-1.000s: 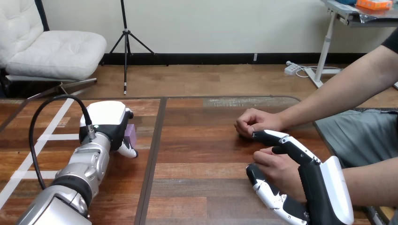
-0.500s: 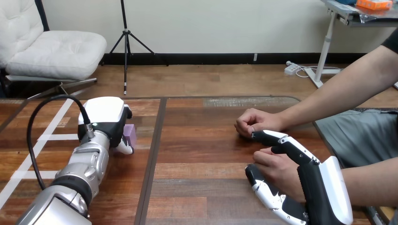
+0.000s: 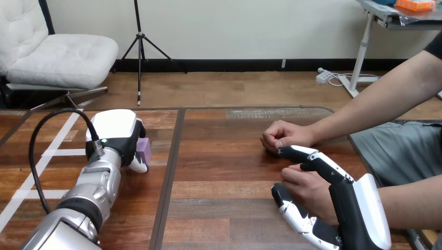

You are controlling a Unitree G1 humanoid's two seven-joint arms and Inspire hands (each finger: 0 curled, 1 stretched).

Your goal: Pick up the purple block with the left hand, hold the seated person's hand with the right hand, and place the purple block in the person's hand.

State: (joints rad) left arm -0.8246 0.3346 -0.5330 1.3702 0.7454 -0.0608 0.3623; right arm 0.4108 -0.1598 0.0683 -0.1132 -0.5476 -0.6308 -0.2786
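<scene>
The purple block (image 3: 145,150) sits on the left part of the wooden table (image 3: 224,156), half hidden under my left hand (image 3: 119,134). That hand covers it from above and the left, fingers curled down round it, one fingertip (image 3: 139,166) touching the table in front of it. At the lower right, my right hand (image 3: 359,208) hovers half open well above the table, holding nothing, with the person's nearer hand (image 3: 308,188) seen beyond it. The person's farther hand (image 3: 281,136) rests as a fist on the table just behind.
White tape lines (image 3: 57,152) cross the table's left part. A dark seam (image 3: 169,177) runs front to back just right of the block. The person's forearms reach in from the right edge.
My left hand has shifted a little to the left and settled over the block. The right hand and both of the person's hands have hardly moved.
</scene>
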